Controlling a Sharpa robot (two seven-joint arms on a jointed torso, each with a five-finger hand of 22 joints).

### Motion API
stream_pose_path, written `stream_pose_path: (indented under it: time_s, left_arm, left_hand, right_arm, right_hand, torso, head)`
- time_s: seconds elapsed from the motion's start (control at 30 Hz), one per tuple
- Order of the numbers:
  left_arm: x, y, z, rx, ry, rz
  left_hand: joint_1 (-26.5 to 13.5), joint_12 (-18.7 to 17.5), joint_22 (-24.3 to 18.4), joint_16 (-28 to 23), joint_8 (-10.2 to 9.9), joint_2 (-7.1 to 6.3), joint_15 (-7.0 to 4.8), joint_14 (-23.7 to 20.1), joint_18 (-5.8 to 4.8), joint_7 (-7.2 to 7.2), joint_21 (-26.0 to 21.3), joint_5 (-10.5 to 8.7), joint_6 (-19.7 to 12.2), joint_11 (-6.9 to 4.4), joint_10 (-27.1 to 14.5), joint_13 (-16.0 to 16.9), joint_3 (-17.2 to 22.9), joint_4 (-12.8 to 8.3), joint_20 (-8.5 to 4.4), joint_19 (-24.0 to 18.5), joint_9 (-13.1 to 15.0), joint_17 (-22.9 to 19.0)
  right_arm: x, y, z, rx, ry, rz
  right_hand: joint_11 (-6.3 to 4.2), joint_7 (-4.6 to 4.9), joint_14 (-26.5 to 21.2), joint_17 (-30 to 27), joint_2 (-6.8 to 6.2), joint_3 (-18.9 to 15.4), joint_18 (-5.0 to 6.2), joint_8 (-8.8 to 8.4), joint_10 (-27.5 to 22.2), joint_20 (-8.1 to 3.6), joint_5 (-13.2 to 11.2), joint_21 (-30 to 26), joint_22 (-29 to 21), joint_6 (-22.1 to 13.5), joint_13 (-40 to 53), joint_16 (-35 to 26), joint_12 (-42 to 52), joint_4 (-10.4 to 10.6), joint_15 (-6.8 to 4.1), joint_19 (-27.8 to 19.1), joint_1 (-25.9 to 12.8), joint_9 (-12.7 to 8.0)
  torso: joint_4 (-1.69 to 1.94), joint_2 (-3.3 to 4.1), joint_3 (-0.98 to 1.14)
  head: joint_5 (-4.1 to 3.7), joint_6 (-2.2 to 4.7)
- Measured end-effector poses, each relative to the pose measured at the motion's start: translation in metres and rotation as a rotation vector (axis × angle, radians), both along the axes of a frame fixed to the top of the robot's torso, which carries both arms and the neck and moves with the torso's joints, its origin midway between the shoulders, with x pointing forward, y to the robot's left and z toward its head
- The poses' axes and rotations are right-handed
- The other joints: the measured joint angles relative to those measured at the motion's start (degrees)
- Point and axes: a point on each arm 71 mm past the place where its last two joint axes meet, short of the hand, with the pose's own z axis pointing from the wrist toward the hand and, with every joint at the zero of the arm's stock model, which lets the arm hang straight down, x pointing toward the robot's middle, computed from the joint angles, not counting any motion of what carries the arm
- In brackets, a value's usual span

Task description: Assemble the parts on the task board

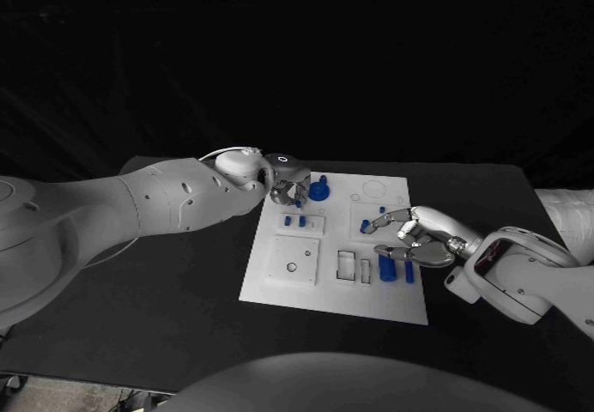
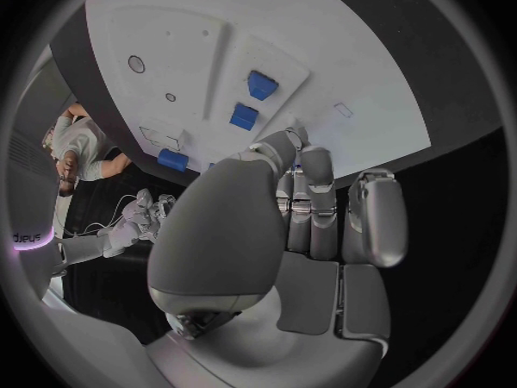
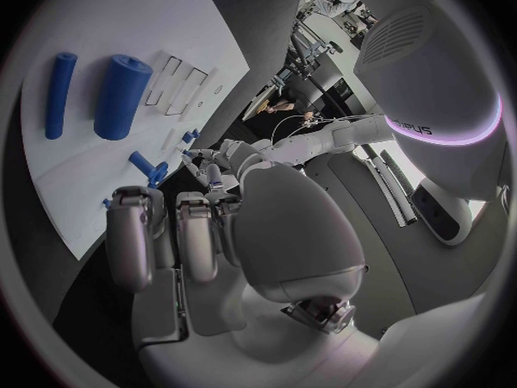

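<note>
The white task board [image 1: 282, 287] lies in the middle of the black table. My left hand [image 1: 287, 182] hovers over its far left corner, fingers pointing down with a small blue part between their tips, just left of a round blue part [image 1: 319, 190] standing on the board. Two small blue parts [image 1: 293, 221] stand in a plate below that hand and appear as blue parts [image 2: 253, 100] beyond my left fingertips [image 2: 302, 152]. My right hand [image 1: 416, 236] hangs over the board's right side, its fingers spread and curved and holding nothing. Beside it lie a small blue part [image 1: 366, 227], a thick blue cylinder [image 1: 387, 269] [image 3: 120, 95] and a thin blue rod [image 1: 409, 271] [image 3: 59, 93].
Rectangular slots [image 1: 355, 267] are cut in the board beside the cylinder, and a square plate with a small hole [image 1: 294, 260] sits at its near left. Ring outlines [image 1: 372, 188] mark the far right corner. Bare black table surrounds the board.
</note>
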Motion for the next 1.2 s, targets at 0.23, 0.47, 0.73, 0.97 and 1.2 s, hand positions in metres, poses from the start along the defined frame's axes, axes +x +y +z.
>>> stream_pose_path:
  time_s: [0.23,0.47,0.73,0.97,1.2]
  left_arm:
    - [-0.0002,-0.0019,-0.0017,0.003,0.0,-0.003]
    - [-0.0006,-0.0028,-0.0043,0.01,-0.003,-0.007]
    - [-0.0012,-0.0051,-0.0064,0.021,-0.016,-0.017]
    - [-0.0014,-0.0058,-0.0069,0.032,-0.027,-0.026]
    - [-0.0015,-0.0056,-0.0076,0.039,-0.031,-0.03]
  left_hand:
    - [0.0,0.0,0.0,0.0,0.0,0.0,0.2,-0.2,0.0,0.0,-0.2,0.0,0.0,0.0,0.0,-0.1,0.0,0.0,0.0,0.0,0.0,-0.3]
    - [0.0,-0.2,0.0,-0.3,0.0,0.0,0.2,-0.2,0.0,-0.01,-0.2,0.0,0.0,0.2,0.2,-0.1,0.0,0.0,0.0,0.0,-0.1,-0.5]
    - [0.2,-0.3,0.0,-0.5,0.0,-0.23,0.24,-0.6,0.0,-0.01,-0.3,0.0,0.0,0.21,0.2,-0.2,0.1,-0.1,0.0,0.0,-0.2,-0.8]
    - [0.2,-0.5,0.0,-1.0,0.0,-0.23,0.22,-0.9,0.0,-0.04,-0.7,0.0,0.0,0.21,0.2,-0.3,0.1,-0.2,0.0,0.0,-0.2,-1.5]
    - [0.2,-0.8,0.0,-1.7,-0.7,-0.23,0.02,-1.2,0.0,-0.93,-1.1,0.01,-0.9,-0.13,0.5,-0.4,0.3,-0.3,0.0,0.0,-0.5,-2.3]
  right_arm:
    - [0.0,-0.001,0.0,-0.001,0.0,-0.002]
    - [-0.0001,-0.0008,0.0,-0.001,0.0,-0.001]
    - [-0.0002,-0.0008,-0.0001,-0.001,0.001,-0.001]
    - [-0.0002,-0.0008,-0.0001,-0.001,0.001,-0.002]
    - [-0.0001,-0.0004,-0.0002,-0.001,0.001,-0.001]
  right_hand:
    - [0.0,0.0,0.0,0.0,0.0,0.0,0.0,0.0,0.0,0.0,0.0,0.0,0.0,0.0,0.0,0.0,0.0,0.0,0.0,0.0,0.0,0.0]
    - [0.0,0.0,0.0,0.0,0.0,0.0,0.0,0.0,0.0,0.0,0.0,0.0,0.0,0.0,0.0,0.0,0.0,0.0,0.0,0.0,0.0,0.0]
    - [0.0,0.0,0.0,0.0,0.0,0.0,0.0,0.0,0.0,0.0,0.0,0.0,0.0,0.0,0.0,0.0,0.0,0.0,0.0,0.0,0.0,0.0]
    - [0.0,0.0,0.0,0.0,0.0,0.0,0.0,0.0,0.0,0.0,0.0,0.0,0.0,0.0,0.0,0.0,0.0,0.0,0.0,0.0,0.0,0.0]
    - [0.0,0.0,0.0,0.0,0.0,0.0,0.0,0.1,0.0,0.0,0.0,0.0,0.0,0.0,0.0,0.0,0.0,0.0,0.0,0.0,0.0,0.0]
  torso:
    - [-0.01,0.01,0.0]
    - [-0.01,0.01,0.0]
    - [0.0,0.01,-0.01]
    - [0.01,0.02,0.01]
    - [0.02,0.0,0.01]
  head:
    - [-0.26,0.0]
    - [-0.47,0.0]
    - [-0.54,0.0]
    - [-0.54,0.0]
    - [-0.48,0.0]
